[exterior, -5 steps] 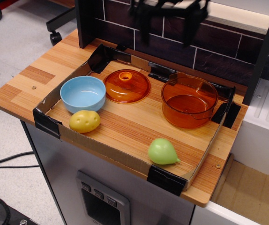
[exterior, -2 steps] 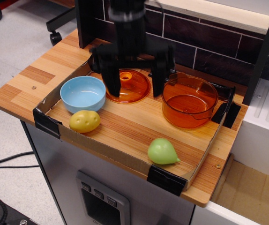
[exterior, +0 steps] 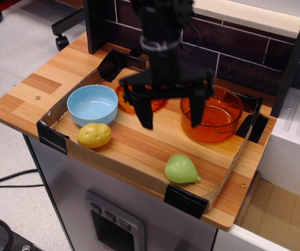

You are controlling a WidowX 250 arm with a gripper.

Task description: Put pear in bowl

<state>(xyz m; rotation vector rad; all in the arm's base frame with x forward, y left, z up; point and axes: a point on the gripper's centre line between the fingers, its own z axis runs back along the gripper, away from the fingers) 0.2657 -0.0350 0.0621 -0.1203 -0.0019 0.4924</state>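
Observation:
The light-green pear (exterior: 181, 169) lies on the wooden board near the front right corner of the cardboard tray, stem pointing right. The light-blue bowl (exterior: 92, 104) stands empty at the tray's left side. My black gripper (exterior: 172, 119) hangs above the middle of the tray, open wide and empty, with one finger (exterior: 146, 112) on the left and the other (exterior: 197, 110) in front of the orange pot. It is behind and above the pear, apart from it.
A yellow potato-shaped toy (exterior: 94, 135) lies just in front of the bowl. An orange domed lid (exterior: 139, 97) sits behind the gripper, a transparent orange pot (exterior: 212, 115) at the right. A low cardboard rim (exterior: 113, 170) with black tape corners edges the tray. A dark tiled wall stands behind.
My gripper has come down from the back and moved forward toward the tray's middle. The objects have not moved.

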